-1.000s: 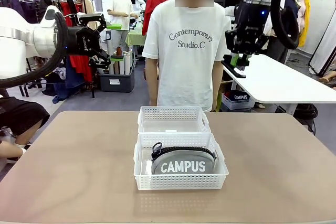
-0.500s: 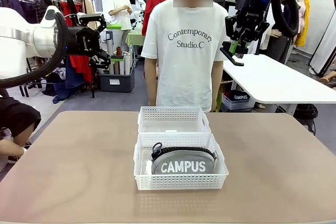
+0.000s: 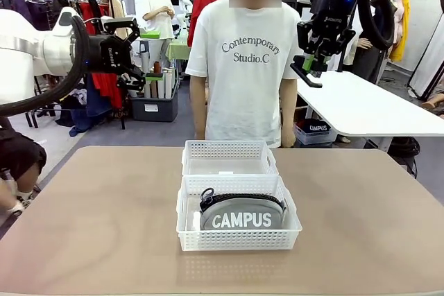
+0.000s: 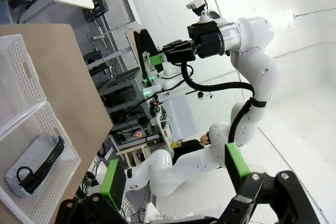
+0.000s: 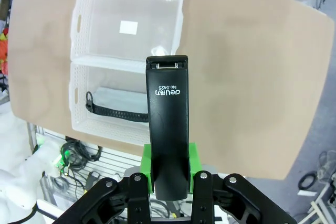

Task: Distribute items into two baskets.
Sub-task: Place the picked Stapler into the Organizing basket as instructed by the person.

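Front view, left gripper (image 3: 141, 59): jaws apart, empty, raised at left, well above table (image 3: 104, 227).
Front view, right gripper (image 3: 313, 67): clamped on black stapler (image 3: 304, 75), high at far right, beside person (image 3: 243, 88).
Front view, near basket (image 3: 239, 242): holds grey CAMPUS pouch (image 3: 243, 216), lettering facing near side.
Front view, far basket (image 3: 229, 149): touching near basket, white label (image 3: 227, 172) on base.
Left wrist view, left gripper: jaws wide apart, nothing between.
Left wrist view, pouch: lying in near basket, at picture left.
Right wrist view, stapler: clamped in right gripper, sticking out along fingers, well above both baskets.
Right wrist view, pouch: in near basket, zip and ring pull visible.
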`<state>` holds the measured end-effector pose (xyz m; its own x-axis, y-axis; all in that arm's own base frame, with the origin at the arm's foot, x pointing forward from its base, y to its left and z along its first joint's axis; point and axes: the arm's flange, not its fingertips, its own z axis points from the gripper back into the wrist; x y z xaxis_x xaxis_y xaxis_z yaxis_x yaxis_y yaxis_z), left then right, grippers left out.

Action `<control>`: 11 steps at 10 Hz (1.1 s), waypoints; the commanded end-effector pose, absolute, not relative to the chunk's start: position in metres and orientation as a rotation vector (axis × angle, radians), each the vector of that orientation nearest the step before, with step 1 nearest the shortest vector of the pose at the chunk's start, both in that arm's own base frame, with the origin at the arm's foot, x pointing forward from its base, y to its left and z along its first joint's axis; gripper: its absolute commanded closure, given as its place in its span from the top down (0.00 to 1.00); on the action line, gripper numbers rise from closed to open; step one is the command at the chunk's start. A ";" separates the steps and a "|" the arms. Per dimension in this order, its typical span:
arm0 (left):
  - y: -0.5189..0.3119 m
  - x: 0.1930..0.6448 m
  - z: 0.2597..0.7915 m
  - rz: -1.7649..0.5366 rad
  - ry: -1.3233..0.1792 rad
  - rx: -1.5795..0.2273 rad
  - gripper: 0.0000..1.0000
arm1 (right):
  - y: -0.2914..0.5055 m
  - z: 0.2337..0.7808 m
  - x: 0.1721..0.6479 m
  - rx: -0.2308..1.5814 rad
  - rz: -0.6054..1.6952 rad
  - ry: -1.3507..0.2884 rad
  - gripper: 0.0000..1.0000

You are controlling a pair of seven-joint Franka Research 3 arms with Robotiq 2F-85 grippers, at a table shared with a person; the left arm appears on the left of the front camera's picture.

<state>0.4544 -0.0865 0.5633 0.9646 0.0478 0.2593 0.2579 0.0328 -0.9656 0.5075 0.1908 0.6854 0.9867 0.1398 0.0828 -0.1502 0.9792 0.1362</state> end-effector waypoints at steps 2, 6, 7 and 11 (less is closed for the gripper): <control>-0.086 0.453 0.566 -0.158 -0.244 -1.548 1.00 | 0.191 0.687 0.505 0.143 0.147 -0.076 0.00; -0.086 0.453 0.566 -0.158 -0.244 -1.548 1.00 | 0.191 0.687 0.505 0.143 0.147 -0.076 0.00; -0.086 0.453 0.566 -0.158 -0.244 -1.548 1.00 | 0.191 0.687 0.505 0.143 0.147 -0.076 0.00; -0.086 0.453 0.566 -0.158 -0.244 -1.548 1.00 | 0.191 0.687 0.505 0.143 0.147 -0.076 0.00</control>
